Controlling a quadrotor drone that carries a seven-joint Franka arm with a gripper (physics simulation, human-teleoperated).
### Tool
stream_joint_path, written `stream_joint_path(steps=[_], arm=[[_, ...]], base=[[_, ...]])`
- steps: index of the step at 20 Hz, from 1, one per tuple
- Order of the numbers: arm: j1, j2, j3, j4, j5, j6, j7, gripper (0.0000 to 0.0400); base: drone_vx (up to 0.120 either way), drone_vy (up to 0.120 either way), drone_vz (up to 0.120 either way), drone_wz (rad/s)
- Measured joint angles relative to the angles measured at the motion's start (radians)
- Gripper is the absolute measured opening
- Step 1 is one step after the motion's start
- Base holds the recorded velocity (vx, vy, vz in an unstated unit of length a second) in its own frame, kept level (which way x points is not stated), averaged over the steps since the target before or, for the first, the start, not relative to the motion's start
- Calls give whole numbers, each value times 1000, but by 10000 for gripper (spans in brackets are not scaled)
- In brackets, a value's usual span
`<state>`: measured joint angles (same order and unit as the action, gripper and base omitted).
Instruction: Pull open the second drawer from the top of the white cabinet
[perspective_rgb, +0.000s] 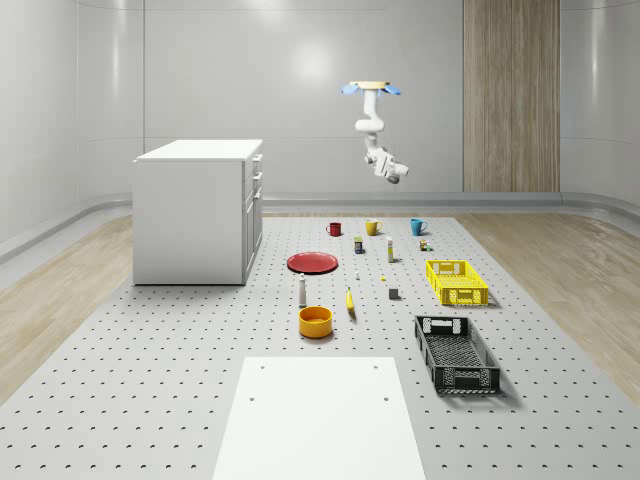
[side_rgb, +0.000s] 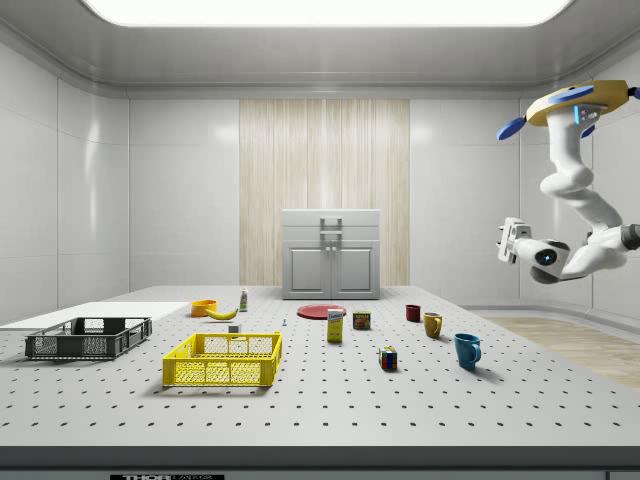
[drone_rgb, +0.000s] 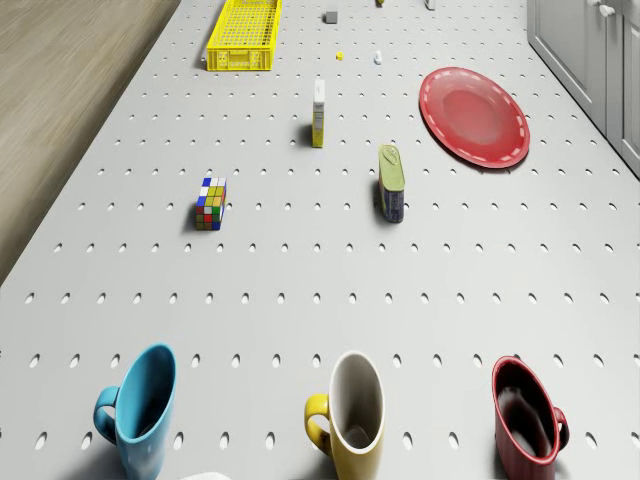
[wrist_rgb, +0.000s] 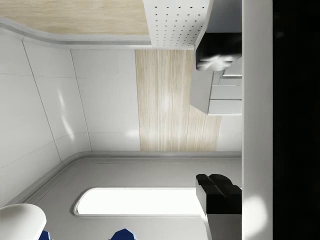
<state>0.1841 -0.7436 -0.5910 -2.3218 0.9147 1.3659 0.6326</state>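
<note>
The white cabinet (perspective_rgb: 198, 212) stands at the whole-scene view's left, its drawer fronts and handles on the side facing the table's objects. In the side view the cabinet (side_rgb: 331, 256) is far off in the middle, with the second drawer (side_rgb: 331, 238) just under the top one. The drone (perspective_rgb: 372, 89) hovers high over the far end of the table, above the mugs and well away from the cabinet. My gripper (perspective_rgb: 398, 176) hangs in the air on the bent arm, pointing toward the cabinet (wrist_rgb: 224, 97). In the wrist view the black fingertips (wrist_rgb: 220, 192) stand wide apart around nothing, so the gripper (wrist_rgb: 218, 120) is open.
Under the drone stand a blue mug (drone_rgb: 140, 405), a yellow mug (drone_rgb: 350, 410) and a red mug (drone_rgb: 528, 412). Between them and the cabinet lie a red plate (drone_rgb: 474, 116), a can (drone_rgb: 391, 182), a small box (drone_rgb: 318, 112) and a colour cube (drone_rgb: 211, 203). A yellow crate (perspective_rgb: 456, 282) and black crate (perspective_rgb: 457, 353) sit at the whole-scene view's right.
</note>
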Motion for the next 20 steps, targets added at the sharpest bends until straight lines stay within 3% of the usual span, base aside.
stream_joint_path(steps=[3,17,20], arm=[[37,-16,-48,-39,59,11,-10,302],[157,-87,-147,-96,100,82,3,300],[178,-101,-158,-100,93,97,10,300]], base=[[120,-120,107,0],[120,-120,0,0],[120,-120,120,0]])
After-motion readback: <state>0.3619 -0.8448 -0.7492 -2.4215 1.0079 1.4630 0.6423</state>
